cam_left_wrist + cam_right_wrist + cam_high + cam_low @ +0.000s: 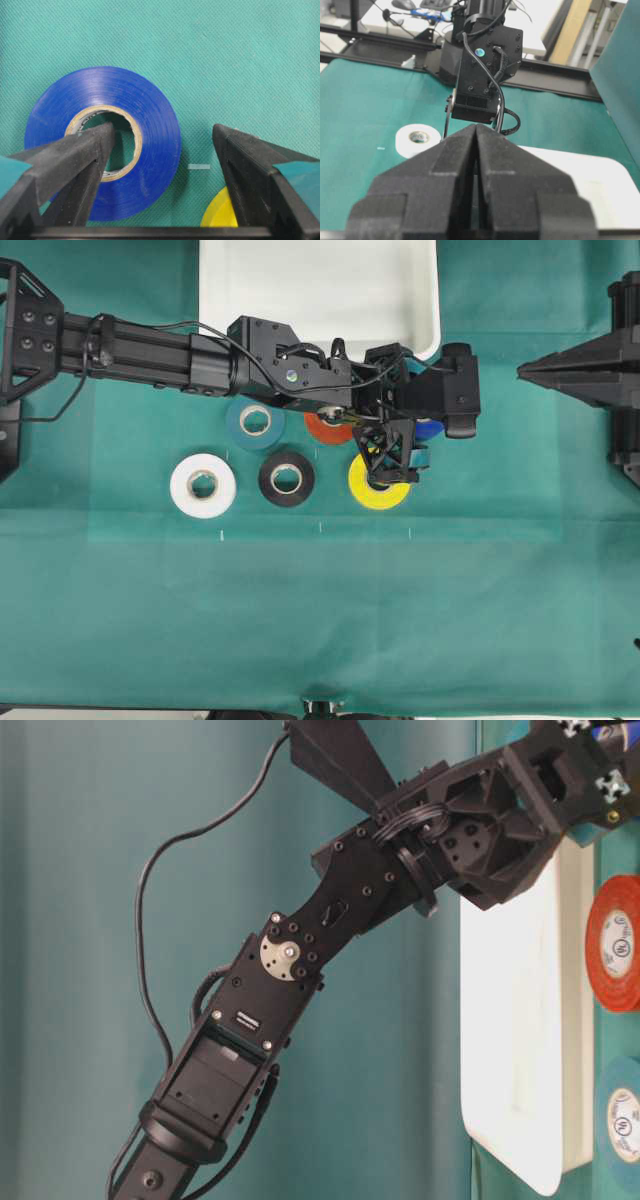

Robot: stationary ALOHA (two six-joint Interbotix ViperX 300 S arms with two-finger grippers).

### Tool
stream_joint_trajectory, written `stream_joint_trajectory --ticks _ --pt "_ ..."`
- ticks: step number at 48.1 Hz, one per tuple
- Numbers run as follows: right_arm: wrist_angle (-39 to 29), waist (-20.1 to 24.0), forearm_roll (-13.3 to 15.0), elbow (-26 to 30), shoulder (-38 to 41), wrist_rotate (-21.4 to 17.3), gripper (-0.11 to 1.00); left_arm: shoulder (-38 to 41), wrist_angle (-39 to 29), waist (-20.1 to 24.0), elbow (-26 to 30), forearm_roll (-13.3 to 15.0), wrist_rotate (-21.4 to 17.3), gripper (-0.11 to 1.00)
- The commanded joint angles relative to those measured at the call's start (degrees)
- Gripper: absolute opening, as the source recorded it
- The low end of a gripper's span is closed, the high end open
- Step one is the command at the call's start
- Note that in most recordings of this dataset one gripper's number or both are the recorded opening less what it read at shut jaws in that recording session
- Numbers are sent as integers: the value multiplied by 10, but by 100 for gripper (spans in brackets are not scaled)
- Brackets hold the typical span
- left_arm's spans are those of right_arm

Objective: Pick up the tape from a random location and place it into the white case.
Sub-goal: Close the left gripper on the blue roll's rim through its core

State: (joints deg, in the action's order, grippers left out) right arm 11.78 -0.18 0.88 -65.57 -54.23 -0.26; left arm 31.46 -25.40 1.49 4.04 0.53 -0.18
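The left gripper (pixel 165 145) stands wide open directly above the blue tape roll (pixel 102 142), and it holds nothing. In the left wrist view one finger (pixel 75 160) points into the pale core hole of the roll, while the other finger (pixel 250 170) hangs over bare green cloth (pixel 240 60) outside the roll's wall, so one side of the ring lies between them. The roll lies flat on the cloth, hole facing up; it is round and has no long axis. It sits just below the white case (pixel 320 290), beside the orange roll (pixel 325 427) and the yellow roll (pixel 378 488). The right gripper (pixel 477 145) is shut and parked well apart, so the left arm is much nearer.
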Motion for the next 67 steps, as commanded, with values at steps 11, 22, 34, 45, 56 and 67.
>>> stream_joint_trajectory --ticks 11,22,34,45,56,67 --pt "6 2 1 12 4 -1 0 -9 -2 3 -3 1 2 87" --pt "5 2 1 12 5 -1 0 -9 -4 2 -3 2 2 87" --pt "5 2 1 12 4 -1 0 -9 -4 2 -3 1 2 87" --pt "6 2 1 12 4 -1 0 -10 -4 2 -3 1 2 87" --pt "5 2 1 12 4 -1 0 -9 -5 -1 -3 1 1 86" --pt "5 2 1 12 5 -1 0 -10 -5 -4 0 1 -4 67"
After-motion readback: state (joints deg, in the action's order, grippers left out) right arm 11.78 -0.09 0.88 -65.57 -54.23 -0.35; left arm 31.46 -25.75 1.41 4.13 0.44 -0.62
